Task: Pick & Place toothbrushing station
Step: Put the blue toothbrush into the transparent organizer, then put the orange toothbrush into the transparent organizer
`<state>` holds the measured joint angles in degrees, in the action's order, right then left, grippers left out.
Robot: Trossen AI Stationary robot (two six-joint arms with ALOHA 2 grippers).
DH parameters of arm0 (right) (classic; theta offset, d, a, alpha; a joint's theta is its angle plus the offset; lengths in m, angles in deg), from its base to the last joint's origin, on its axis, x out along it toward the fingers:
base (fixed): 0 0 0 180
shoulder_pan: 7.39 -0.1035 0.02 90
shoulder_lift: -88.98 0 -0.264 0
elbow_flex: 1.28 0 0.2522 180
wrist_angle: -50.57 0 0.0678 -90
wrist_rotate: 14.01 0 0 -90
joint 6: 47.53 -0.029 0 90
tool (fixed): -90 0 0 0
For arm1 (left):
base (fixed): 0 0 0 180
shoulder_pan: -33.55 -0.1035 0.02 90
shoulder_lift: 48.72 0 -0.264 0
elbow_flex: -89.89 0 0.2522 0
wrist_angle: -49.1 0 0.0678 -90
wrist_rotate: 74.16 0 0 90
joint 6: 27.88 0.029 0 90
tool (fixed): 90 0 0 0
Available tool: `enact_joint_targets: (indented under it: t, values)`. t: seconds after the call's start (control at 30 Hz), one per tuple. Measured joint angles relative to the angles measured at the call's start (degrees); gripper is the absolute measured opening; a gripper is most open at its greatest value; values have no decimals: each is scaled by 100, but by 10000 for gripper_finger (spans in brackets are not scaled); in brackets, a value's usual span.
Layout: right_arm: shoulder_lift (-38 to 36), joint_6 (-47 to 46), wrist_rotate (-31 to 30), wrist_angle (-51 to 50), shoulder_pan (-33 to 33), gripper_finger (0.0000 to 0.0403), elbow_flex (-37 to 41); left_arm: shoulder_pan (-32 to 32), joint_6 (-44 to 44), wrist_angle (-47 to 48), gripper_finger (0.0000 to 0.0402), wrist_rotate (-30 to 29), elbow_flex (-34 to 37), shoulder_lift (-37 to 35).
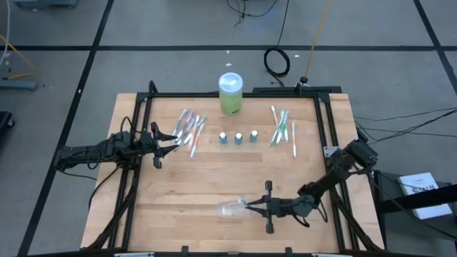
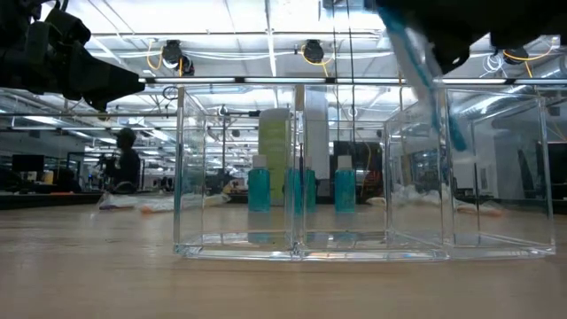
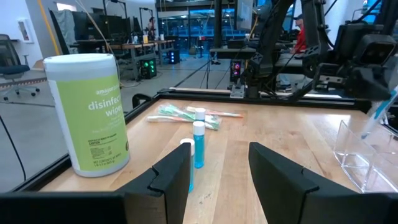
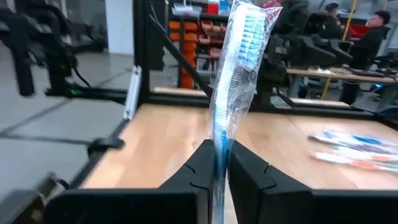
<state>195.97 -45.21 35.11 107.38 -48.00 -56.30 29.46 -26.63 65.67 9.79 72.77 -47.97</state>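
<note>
My right gripper is near the table's front, shut on a blue toothbrush in a clear wrapper. It holds the brush at a clear plastic holder with several compartments that stands on its base on the table. In the low view the toothbrush slants down by the holder's right compartment; whether its lower end is inside, I cannot tell. Two heaps of toothbrushes lie at the back, with three small blue tubes upright between them. My left gripper waits open at the left. My right gripper pinches the wrapped toothbrush's handle between its two fingers, which come level from the table's right side. The bristle head stands well beyond the fingers. The brush is tilted and lifted clear of the table.
A green wipes canister stands at the table's far edge behind the tubes. A black frame rail runs around the wooden top. Bare wood lies between the tubes and the holder.
</note>
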Motion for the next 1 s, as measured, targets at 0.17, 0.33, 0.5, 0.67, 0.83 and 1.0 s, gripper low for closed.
enact_joint_targets:
  t: [0.17, 0.33, 0.5, 0.67, 0.83, 1.0]
  values:
    - [1, -194, 31, -422, 157, 31, 0, 0, 0, 0, 166, -1, -1, -1]
    - [3, -150, 44, -614, 163, 36, 0, 0, 0, 1, 166, 0, -2, 0]
    - [3, -69, 44, -615, 160, 80, 0, 0, -1, 0, 166, -1, -1, -1]
    - [0, 43, 42, -547, 160, 139, 0, 0, 0, 2, 166, -2, 0, 0]
    - [-182, 261, 40, -511, 154, 180, 0, 0, 0, 1, 166, -1, -1, -1]
    - [-546, 639, 39, -559, 152, 199, 0, 0, 0, 2, 166, -2, 0, -2]
